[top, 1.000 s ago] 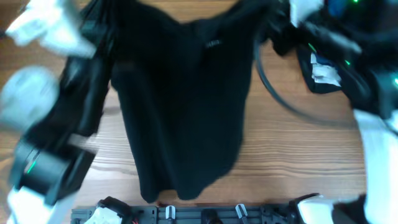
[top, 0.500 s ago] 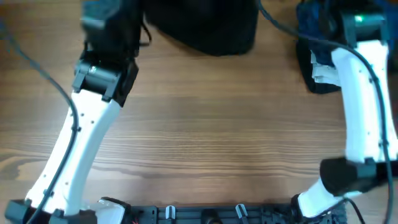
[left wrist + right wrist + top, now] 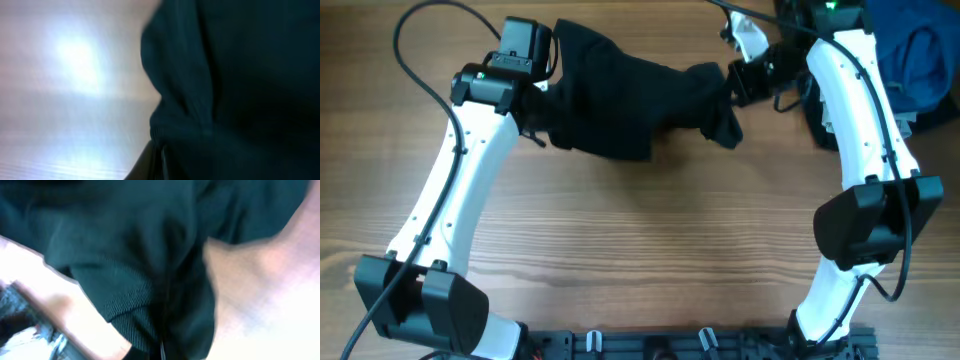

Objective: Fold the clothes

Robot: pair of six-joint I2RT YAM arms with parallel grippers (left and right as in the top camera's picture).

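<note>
Two ends of the clothes (image 3: 620,95) are pinched, one by the left gripper (image 3: 546,98) and one by the right gripper (image 3: 733,84), each with its fingers closed on black cloth. The cloth is bunched between them over the far side of the table (image 3: 650,230); whether it touches the wood I cannot tell. A blue garment (image 3: 920,50) lies at the far right corner.

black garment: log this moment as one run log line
black garment bunched, unfolded, far side of table | left gripper holds one end | right gripper holds other end | blue garment aside, far right
</note>
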